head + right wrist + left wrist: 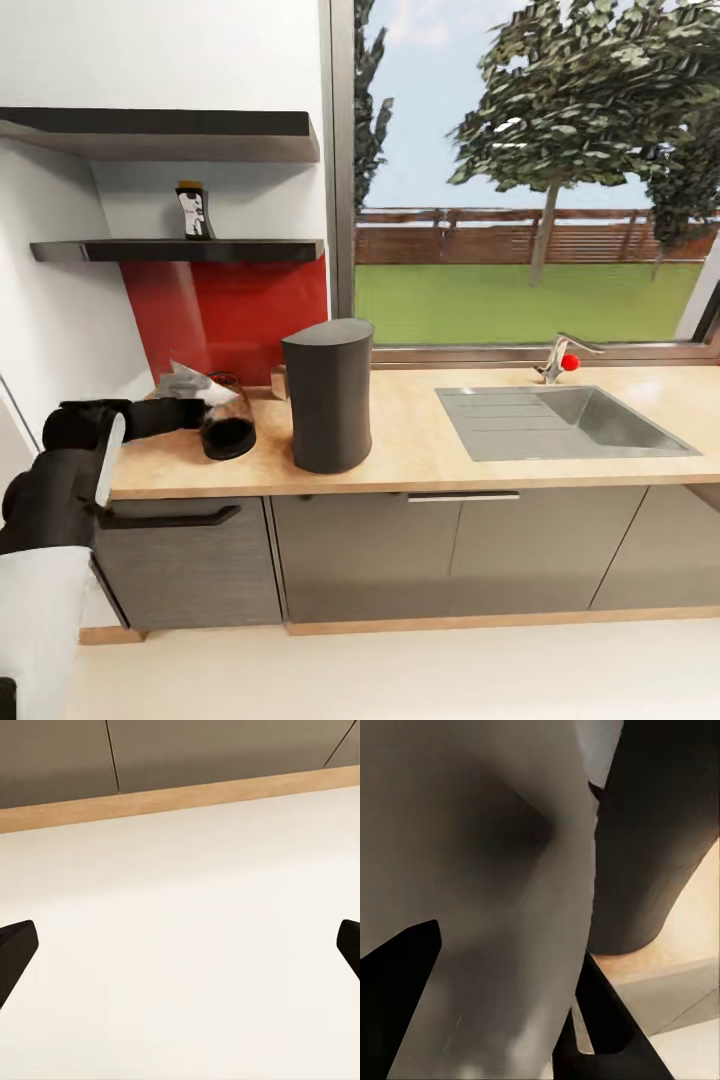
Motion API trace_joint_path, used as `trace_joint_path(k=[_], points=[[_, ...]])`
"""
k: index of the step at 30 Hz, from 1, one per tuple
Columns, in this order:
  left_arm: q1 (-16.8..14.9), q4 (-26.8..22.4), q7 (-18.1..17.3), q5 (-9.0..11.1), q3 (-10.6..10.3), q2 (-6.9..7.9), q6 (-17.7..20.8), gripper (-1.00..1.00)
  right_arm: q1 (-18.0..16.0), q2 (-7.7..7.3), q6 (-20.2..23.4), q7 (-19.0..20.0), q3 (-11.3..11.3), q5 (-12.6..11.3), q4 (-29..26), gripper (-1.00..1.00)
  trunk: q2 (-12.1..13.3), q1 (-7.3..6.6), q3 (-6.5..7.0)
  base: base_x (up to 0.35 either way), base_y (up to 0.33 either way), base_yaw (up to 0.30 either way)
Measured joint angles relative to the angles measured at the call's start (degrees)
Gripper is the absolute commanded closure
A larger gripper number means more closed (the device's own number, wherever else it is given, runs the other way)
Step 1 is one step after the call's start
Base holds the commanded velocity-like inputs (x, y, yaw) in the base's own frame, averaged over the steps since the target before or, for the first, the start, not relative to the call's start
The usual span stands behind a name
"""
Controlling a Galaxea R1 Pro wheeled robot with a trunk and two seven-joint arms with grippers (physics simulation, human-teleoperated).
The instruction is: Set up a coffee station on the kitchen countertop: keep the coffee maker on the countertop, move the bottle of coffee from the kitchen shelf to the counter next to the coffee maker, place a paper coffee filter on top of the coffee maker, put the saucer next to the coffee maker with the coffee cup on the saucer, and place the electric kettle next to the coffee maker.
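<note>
My left gripper (197, 397) reaches over the counter's left end, shut on a crumpled grey-white paper coffee filter (183, 381). In the left wrist view the filter (487, 870) sits between the dark fingers (401, 982). Just under it stands a low, dark glass-bodied appliance (229, 425), apparently the coffee maker. To its right rises a tall dark grey cylinder (328, 395), probably the electric kettle (652, 832). The bottle of coffee (192, 210) stands on the lower wall shelf (240, 250). My right gripper (180, 937) hangs open over the pale floor.
A small brown object (278, 380) is half hidden behind the tall cylinder. A steel sink (570, 420) with a tap (557, 360) takes up the wooden countertop's (420, 440) right part. Grey cabinet fronts (440, 550) run below, and a window is behind.
</note>
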Motion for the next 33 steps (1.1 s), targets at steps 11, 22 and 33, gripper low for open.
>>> trace_joint_path(k=[11,22,33], points=[[-16.81,11.92,-0.15,-0.09,-16.80,6.40,2.11,1.00,-0.02,0.00,0.00,0.08,0.07,0.02,0.01,-1.00,0.01,0.00,-0.01,0.000,0.000,0.000],[-20.85,13.32,-2.01,-0.26,-30.71,6.62,1.71,1.00,0.01,-0.08,0.00,0.16,0.09,0.03,0.01,-1.00,0.01,0.00,-0.01,0.000,0.000,0.000],[-33.72,20.36,-37.15,-33.15,-31.21,6.13,1.11,1.00,0.01,-0.09,0.01,0.24,0.09,0.09,0.06,-1.00,0.01,0.00,-0.01,0.000,0.000,0.000]])
